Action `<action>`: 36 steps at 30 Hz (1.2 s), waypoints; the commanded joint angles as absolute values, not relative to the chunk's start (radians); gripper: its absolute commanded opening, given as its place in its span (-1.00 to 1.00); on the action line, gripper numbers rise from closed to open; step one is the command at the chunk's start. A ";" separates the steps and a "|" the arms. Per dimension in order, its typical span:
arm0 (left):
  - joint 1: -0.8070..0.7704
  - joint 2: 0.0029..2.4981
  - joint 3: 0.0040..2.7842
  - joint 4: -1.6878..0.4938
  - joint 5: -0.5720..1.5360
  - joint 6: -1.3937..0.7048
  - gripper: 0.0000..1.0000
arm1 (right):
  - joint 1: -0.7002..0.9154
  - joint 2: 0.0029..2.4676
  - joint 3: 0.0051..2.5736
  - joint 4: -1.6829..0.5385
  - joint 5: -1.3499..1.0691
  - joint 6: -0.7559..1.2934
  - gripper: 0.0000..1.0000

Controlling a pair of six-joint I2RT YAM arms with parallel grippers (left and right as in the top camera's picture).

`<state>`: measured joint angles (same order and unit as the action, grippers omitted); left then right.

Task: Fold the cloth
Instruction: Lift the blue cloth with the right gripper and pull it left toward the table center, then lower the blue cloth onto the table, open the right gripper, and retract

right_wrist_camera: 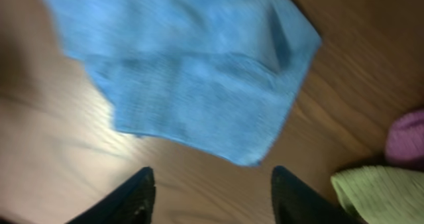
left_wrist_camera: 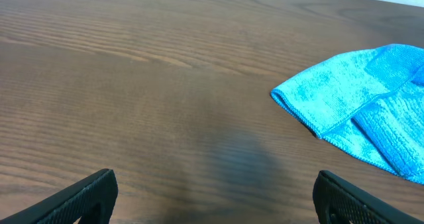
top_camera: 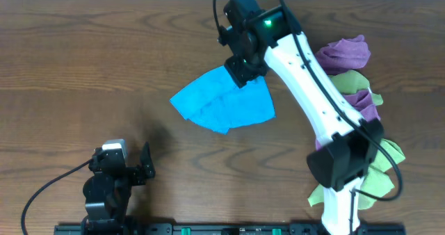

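Observation:
A blue cloth [top_camera: 222, 103] lies folded over itself in a rough fan shape at the middle of the wooden table. It also shows in the left wrist view [left_wrist_camera: 361, 108] and in the right wrist view [right_wrist_camera: 185, 71]. My right gripper [top_camera: 240, 71] hovers over the cloth's far right corner; its fingers [right_wrist_camera: 212, 197] are part open and empty. My left gripper [top_camera: 142, 162] is open and empty near the front left, well away from the cloth; its fingertips [left_wrist_camera: 212, 201] frame bare wood.
A pile of purple [top_camera: 344, 54] and green [top_camera: 379, 169] cloths lies at the right, beside and under the right arm. A green cloth [right_wrist_camera: 377, 191] and a purple one [right_wrist_camera: 407, 138] show in the right wrist view. The table's front edge holds a black rail [top_camera: 208, 229].

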<state>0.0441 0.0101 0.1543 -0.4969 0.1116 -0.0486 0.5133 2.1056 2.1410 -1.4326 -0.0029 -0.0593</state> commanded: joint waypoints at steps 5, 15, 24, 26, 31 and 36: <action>0.047 0.005 0.138 -0.497 0.101 -0.049 0.91 | 0.442 2.181 2.084 -1.391 0.119 -0.206 0.11; 0.047 0.005 0.138 -0.497 0.101 -0.049 0.91 | 0.434 2.195 1.859 -1.114 0.175 -0.438 0.17; 0.047 0.005 0.138 -0.497 0.101 -0.049 0.91 | 0.430 2.199 1.822 -0.959 0.039 -0.514 0.19; 0.047 0.005 0.138 -0.497 0.101 -0.049 0.91 | 0.430 2.207 1.817 -0.946 0.028 -0.517 0.19; 0.047 0.005 0.138 -0.497 0.101 -0.049 0.91 | 0.429 2.239 1.815 -0.930 0.022 -0.552 0.10; 0.047 0.005 0.138 -0.497 0.101 -0.049 0.91 | 0.424 2.257 1.815 -0.888 0.022 -0.552 -0.47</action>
